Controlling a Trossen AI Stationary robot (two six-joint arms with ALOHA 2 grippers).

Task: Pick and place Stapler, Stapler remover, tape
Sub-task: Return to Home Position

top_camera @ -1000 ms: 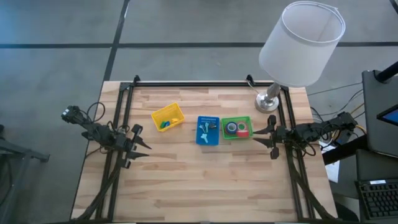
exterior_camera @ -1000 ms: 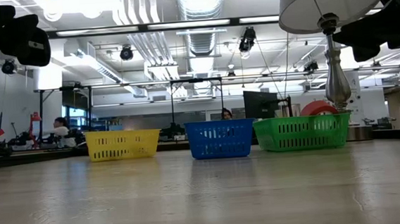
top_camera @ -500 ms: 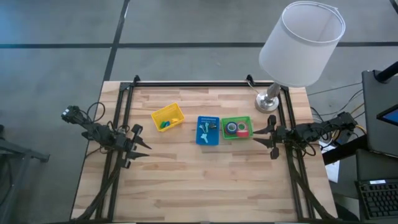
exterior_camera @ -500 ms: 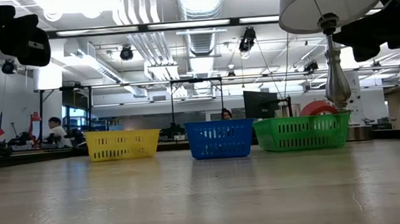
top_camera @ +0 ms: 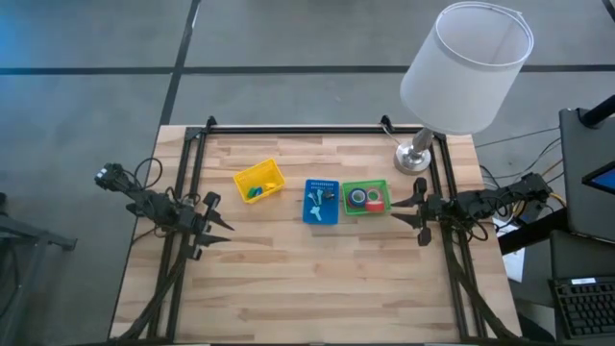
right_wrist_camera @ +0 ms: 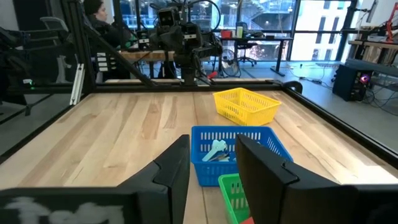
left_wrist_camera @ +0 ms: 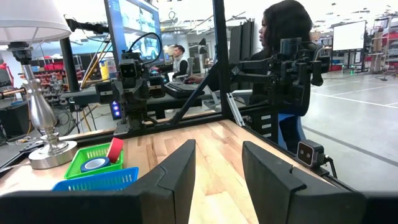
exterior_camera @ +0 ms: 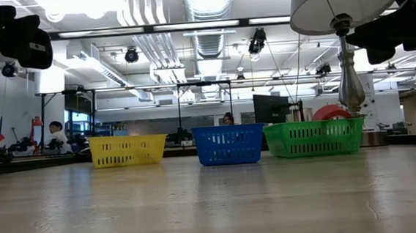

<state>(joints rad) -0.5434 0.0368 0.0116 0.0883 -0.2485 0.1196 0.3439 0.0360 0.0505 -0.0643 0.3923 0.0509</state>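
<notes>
Both empty, spread open: left gripper (top_camera: 221,222) well clear, right gripper (top_camera: 398,212) just beside green basket (top_camera: 346,199). Red tape roll (exterior_camera: 331,112) seemingly leans above rim; bump could spill it.

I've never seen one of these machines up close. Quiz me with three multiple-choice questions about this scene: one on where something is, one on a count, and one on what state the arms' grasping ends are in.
1. Which basket stands nearest the lamp? A yellow, B blue, C green.
2. How many baskets are there? A two, B three, C five.
3. How are the left tool and the right tool? A both open and empty, B both shut on tape, C one open, one shut.

Answers:
1 C: the green basket sits just by the lamp's base.
2 B: the yellow basket, the blue basket and the green basket stand in a row.
3 A: each wrist view shows a clear gap between its fingers, with nothing in it.
</notes>
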